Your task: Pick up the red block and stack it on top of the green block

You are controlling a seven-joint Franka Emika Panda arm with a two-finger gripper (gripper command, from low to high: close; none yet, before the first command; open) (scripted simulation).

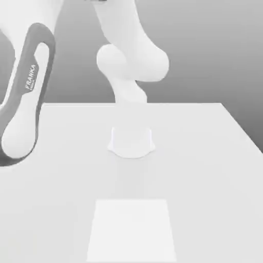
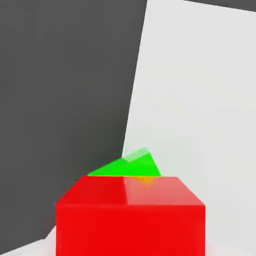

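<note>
Whether my gripper is open or closed I cannot tell, nor whether it has hold of anything, so I will not guess.

Right under my hand, and very close to it, is the red block (image 2: 130,215). I see its glossy top and one full side, squared up to me. Just beyond it, peeking over its far top edge, is the green block (image 2: 127,167), turned at an angle to the red one and mostly hidden by it. The two look to be touching or nearly so. I cannot tell whether the red block sits on the green one, hangs above it, or stands in front of it on the table (image 2: 200,100). Both are near the table's edge, with dark floor (image 2: 60,75) beyond it. Further out, my arm (image 1: 28,87) swings wide to the exterior view's left, away from its base (image 1: 131,138).

My judgement is that I am at the stacking end of the job, with red brought to green. The next move calls for confirming that red rests flat and centred on green. If it does, I should lift straight up, without dragging sideways and tipping the stack off the edge. If not, I should square it over green first.
</note>
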